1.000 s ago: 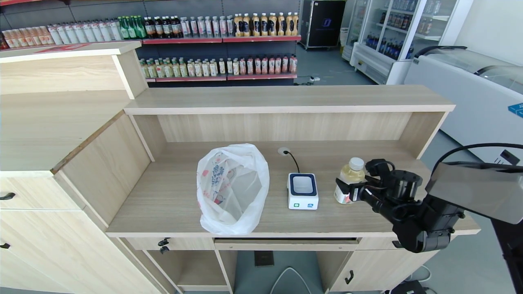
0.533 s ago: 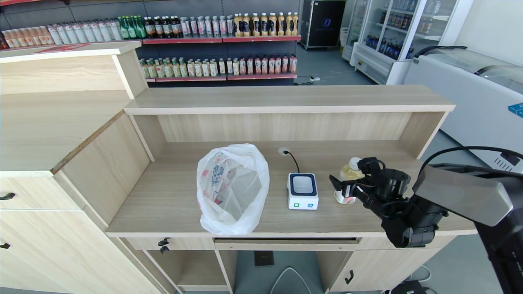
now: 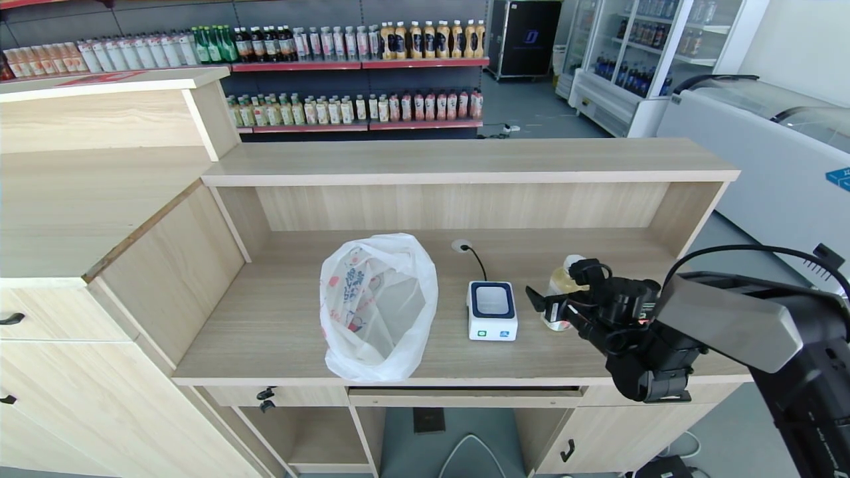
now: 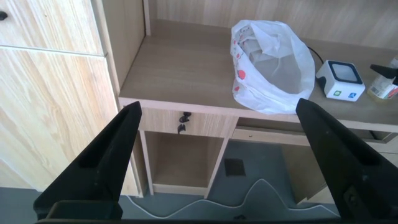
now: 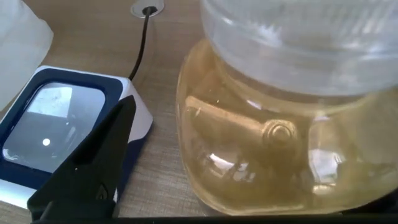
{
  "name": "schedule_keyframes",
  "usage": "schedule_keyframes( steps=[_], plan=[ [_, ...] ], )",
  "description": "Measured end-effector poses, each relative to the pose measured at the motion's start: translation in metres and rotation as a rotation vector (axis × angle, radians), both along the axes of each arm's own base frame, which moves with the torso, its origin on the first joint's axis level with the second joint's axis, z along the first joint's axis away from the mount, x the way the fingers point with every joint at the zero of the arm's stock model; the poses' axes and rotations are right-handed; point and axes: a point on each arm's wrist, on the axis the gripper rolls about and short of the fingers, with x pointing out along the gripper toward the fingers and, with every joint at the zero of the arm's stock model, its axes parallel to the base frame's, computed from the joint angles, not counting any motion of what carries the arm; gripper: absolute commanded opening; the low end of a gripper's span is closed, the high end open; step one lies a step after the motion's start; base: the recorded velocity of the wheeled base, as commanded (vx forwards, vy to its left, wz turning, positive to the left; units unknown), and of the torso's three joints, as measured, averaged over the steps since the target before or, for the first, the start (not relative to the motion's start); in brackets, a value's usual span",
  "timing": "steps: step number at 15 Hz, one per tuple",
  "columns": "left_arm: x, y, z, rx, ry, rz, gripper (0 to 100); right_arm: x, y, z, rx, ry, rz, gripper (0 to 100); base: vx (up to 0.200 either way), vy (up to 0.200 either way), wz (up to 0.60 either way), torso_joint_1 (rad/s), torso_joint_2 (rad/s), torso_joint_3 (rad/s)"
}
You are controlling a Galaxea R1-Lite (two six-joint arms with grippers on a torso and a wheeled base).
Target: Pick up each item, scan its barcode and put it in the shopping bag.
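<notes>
A small clear bottle (image 3: pixel 563 282) of yellow liquid with a white cap stands upright on the counter, right of the scanner (image 3: pixel 492 310). My right gripper (image 3: pixel 554 287) is open, with its fingers on either side of the bottle (image 5: pixel 280 137). One dark finger (image 5: pixel 93 168) stands a little clear of the bottle's side, between the bottle and the scanner (image 5: pixel 56 118). The white shopping bag (image 3: pixel 377 305) lies open-mouthed left of the scanner. My left gripper (image 4: pixel 217 168) is open, low in front of the counter, well short of the bag (image 4: pixel 270 65).
The wooden counter (image 3: pixel 279 318) has a raised back shelf (image 3: pixel 465 162) and side walls. A cable runs from the scanner to a hole (image 3: pixel 461 245) in the counter. Drawers and cabinet doors (image 4: pixel 56 106) sit under the front edge.
My right arm has moved left toward the scanner, and its fingers have come around the bottle, which now hides more behind the gripper. The bag, scanner and bottle have stayed in place.
</notes>
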Motion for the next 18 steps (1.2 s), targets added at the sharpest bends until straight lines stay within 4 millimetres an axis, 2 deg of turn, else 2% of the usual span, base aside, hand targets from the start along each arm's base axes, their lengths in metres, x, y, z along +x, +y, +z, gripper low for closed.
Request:
schedule_keyframes(
  steps=[1, 2, 14, 16, 18],
  plan=[
    [0.0, 0.0, 0.0, 0.0, 0.0, 0.0, 100, 0.001, 0.001, -0.001, 0.0, -0.004, 0.002, 100, 0.0, 0.0, 0.0, 0.0, 0.0, 0.0],
    [0.0, 0.0, 0.0, 0.0, 0.0, 0.001, 100, 0.002, 0.002, -0.002, -0.001, -0.003, 0.003, 0, 0.0, 0.0, 0.0, 0.0, 0.0, 0.0],
    [0.0, 0.0, 0.0, 0.0, 0.0, 0.001, 100, -0.002, -0.005, -0.01, -0.052, 0.006, -0.009, 0, 0.0, 0.0, 0.0, 0.0, 0.0, 0.0],
    [0.0, 0.0, 0.0, 0.0, 0.0, 0.001, 100, -0.002, -0.009, -0.002, -0.022, 0.015, -0.019, 0, 0.0, 0.0, 0.0, 0.0, 0.0, 0.0],
    [0.0, 0.0, 0.0, 0.0, 0.0, 0.001, 100, -0.003, -0.013, 0.017, 0.047, 0.034, -0.034, 0, 0.0, 0.0, 0.0, 0.0, 0.0, 0.0]
  ],
)
